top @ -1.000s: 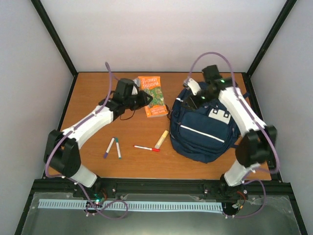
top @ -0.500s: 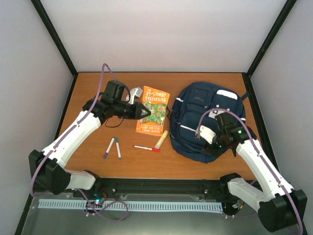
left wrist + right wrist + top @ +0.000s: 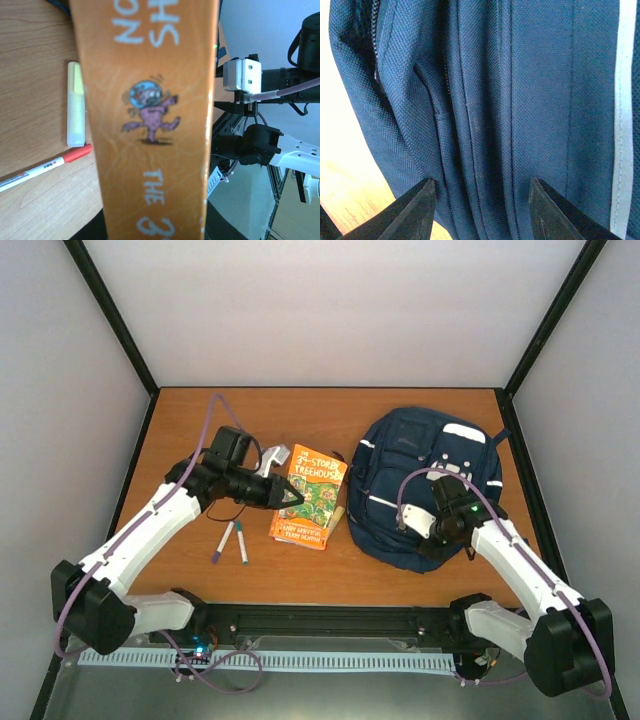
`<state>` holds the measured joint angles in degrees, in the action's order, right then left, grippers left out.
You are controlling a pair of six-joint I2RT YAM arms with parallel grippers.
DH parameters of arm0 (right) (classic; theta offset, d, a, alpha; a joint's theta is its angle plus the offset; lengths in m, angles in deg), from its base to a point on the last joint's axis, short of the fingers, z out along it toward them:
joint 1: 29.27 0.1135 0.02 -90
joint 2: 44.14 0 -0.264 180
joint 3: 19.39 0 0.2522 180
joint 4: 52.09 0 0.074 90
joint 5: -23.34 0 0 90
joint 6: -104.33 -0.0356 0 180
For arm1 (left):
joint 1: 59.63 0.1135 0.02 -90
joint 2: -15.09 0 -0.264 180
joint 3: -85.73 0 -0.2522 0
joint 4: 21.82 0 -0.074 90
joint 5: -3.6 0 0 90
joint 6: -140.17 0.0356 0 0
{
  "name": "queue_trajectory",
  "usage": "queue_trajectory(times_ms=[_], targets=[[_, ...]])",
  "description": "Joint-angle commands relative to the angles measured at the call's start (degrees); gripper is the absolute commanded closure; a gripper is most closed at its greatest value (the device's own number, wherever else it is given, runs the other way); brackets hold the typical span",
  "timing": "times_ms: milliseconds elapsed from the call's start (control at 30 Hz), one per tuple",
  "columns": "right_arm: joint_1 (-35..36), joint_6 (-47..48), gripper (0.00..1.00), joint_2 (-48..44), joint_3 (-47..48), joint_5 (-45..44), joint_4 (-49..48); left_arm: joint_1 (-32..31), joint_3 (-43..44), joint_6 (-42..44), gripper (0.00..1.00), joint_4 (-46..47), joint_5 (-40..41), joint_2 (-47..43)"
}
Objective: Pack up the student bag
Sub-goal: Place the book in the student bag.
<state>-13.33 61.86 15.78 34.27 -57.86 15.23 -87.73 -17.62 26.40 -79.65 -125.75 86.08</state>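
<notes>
Student bag (image 3: 420,485): lies flat on the right half of the table, front pocket up and near end toward the arm bases; no open mouth shows.
Right gripper (image 3: 481,197): jaws apart over the bag's near seams, gripping nothing. Closing here could pinch plain cloth instead of a zip pull and drag the whole bag.
Purple marker (image 3: 221,541) and green marker (image 3: 242,543): loose, left of the book, apart from both arms.
Red pen (image 3: 47,167) and highlighter (image 3: 75,105): under the lifted book; setting it down would trap them.
Book (image 3: 308,498): pinched at its left edge by the left gripper (image 3: 288,498). Held there, it may sag or slip.
Bag's far end: if zipped, the book meets closed fabric.
</notes>
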Motion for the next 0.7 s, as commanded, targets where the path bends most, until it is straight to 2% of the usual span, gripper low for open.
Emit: queue_trajectory(times_ms=[0,100,167,267,367,400,567,600,667], targets=[[0.13,3.69,0.45,1.32,-0.64,1.51,-1.10,-0.47,0.58,0.67,0.99,1.27,-2.96,-2.53],[0.14,4.69,0.43,2.64,-1.41,0.69,-1.01,-0.47,0.56,0.53,0.99,1.11,-3.35,-2.35],[0.13,3.96,0.46,3.55,-2.01,-1.32,-2.69,-0.47,0.56,0.35,0.99,1.33,-4.15,-2.04],[0.12,2.75,0.64,4.30,-2.41,-3.43,-5.04,-0.47,0.48,0.08,0.99,1.95,-5.75,-1.67],[0.12,1.88,0.92,3.69,-0.80,-3.19,-4.73,-0.47,0.28,-0.05,0.99,2.08,-6.19,-1.47],[0.14,1.66,0.96,3.00,-0.08,-2.91,-4.43,-0.47,0.18,0.06,0.99,2.09,-6.27,-1.46],[0.14,1.84,0.97,-1.28,2.44,-0.10,-1.63,-0.45,-0.46,0.22,0.99,1.97,-6.56,-1.46],[0.14,2.28,0.94,-1.80,2.72,1.13,-0.03,-0.46,-0.55,0.28,0.99,1.97,-6.73,-1.46],[0.14,4.05,0.76,-2.67,2.55,3.94,2.44,-0.49,-0.73,0.43,0.99,2.08,-7.10,-1.57]])
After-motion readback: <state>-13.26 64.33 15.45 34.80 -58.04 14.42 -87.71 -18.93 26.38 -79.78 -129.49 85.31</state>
